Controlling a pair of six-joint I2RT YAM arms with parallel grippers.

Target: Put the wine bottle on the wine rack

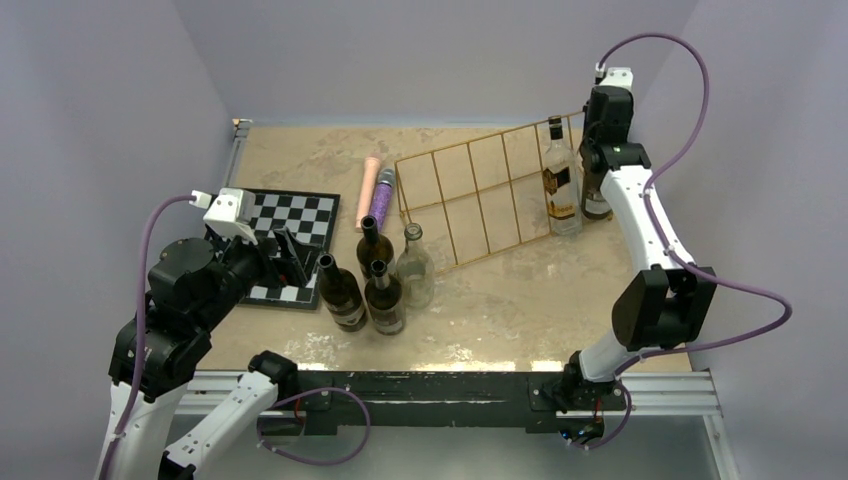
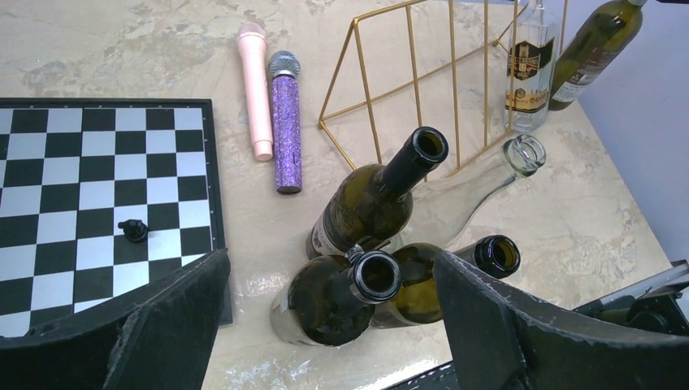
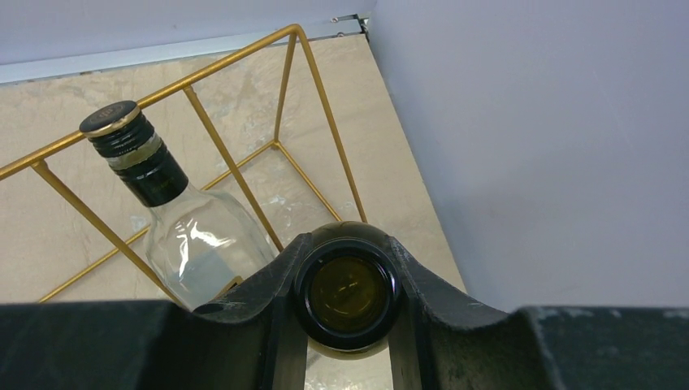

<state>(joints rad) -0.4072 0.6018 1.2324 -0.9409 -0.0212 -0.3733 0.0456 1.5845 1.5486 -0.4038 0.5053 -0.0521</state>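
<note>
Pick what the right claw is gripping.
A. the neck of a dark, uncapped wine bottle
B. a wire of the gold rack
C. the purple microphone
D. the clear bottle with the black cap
A: in the right wrist view the right claw has its fingers on both sides of the dark wine bottle at its open mouth, while the clear capped bottle stands free beside it.

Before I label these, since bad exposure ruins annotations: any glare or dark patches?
Top view: glare strip along the near edge of the table. Left wrist view: evenly lit, sharp; fingers dark. Right wrist view: fingers nearly black around the wine bottle; clear bottle shows reflections.
</note>
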